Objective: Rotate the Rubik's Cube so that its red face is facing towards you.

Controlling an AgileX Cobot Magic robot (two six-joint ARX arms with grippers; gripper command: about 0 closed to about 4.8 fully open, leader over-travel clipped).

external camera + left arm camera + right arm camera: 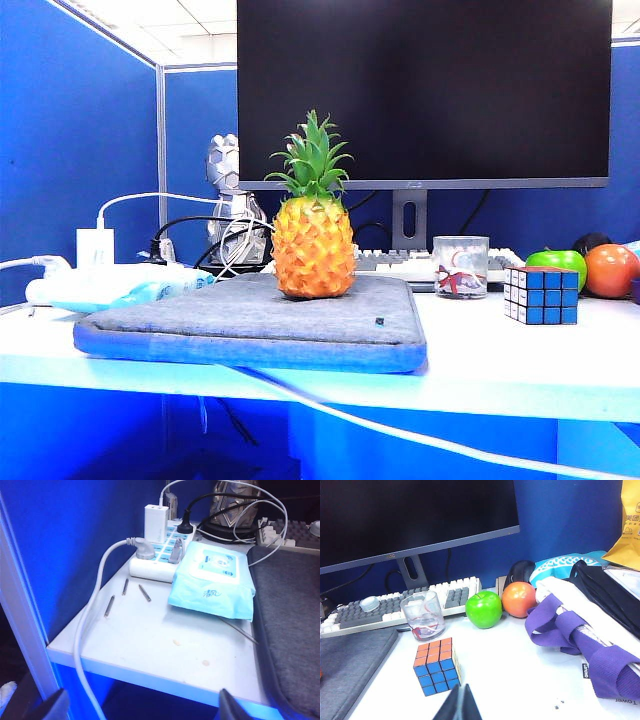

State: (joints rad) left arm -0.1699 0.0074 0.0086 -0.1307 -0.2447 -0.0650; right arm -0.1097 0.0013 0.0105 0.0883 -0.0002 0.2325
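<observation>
Waiting at the near edge of the white desk [500, 365], both arms look unstarted, so the step in hand is the first reach toward the Rubik's Cube [437, 666]. It sits on the desk's right side, just in front of a glass cup [423, 615] and near a green apple [483, 609], well apart from either tool. Its blue side faces the exterior camera, and the top reads orange-red in the right wrist view; whether that is the red face I cannot say. The right gripper [458, 705] hangs well above and back from the cube with its dark jaws pressed together, holding nothing, so it would need to part them before closing in. The left gripper [137, 707] stands spread wide and empty over the desk's left corner, only its fingertips [50, 705] showing. Neither arm appears in the exterior view, and the cube's far sides stay hidden.
</observation>
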